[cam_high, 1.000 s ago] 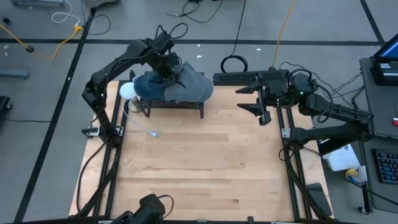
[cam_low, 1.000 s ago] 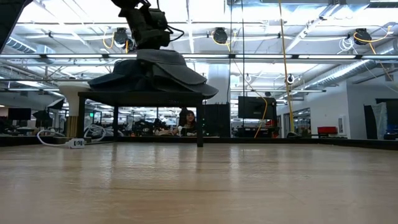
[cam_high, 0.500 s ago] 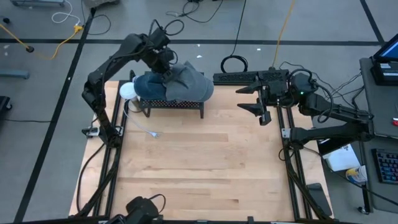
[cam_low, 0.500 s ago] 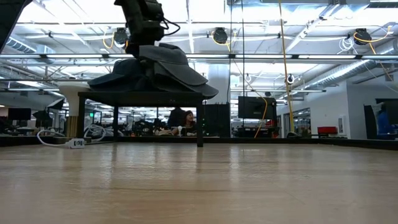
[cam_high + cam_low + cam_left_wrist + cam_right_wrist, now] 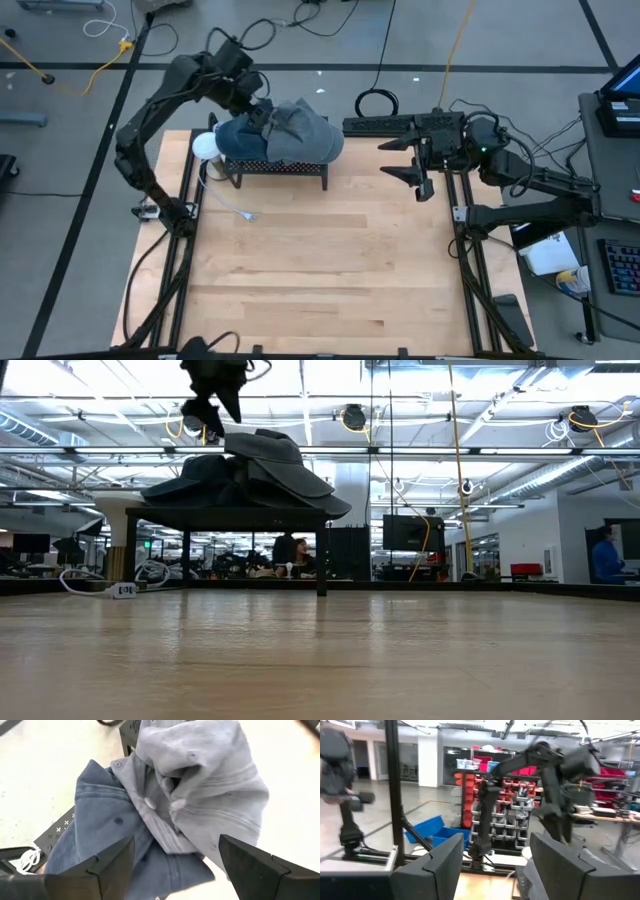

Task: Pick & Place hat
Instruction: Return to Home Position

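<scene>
Nearby, a white object (image 5: 204, 146) sits beside the shelf (image 5: 280, 168) holding caps (image 5: 295, 135).

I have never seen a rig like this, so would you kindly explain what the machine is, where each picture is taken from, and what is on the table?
These are two dark robot arms at a wooden table. One picture looks straight down from above, one looks level across the tabletop, and two come from cameras on the arms' wrists. At the table's far edge stands a small black shelf carrying a pile of caps, gray ones and a bluish one. The left gripper hovers just above the pile, jaws open, holding nothing. The right gripper waits near the table's far right corner, jaws open and empty. A white cable lies by the shelf.
</scene>
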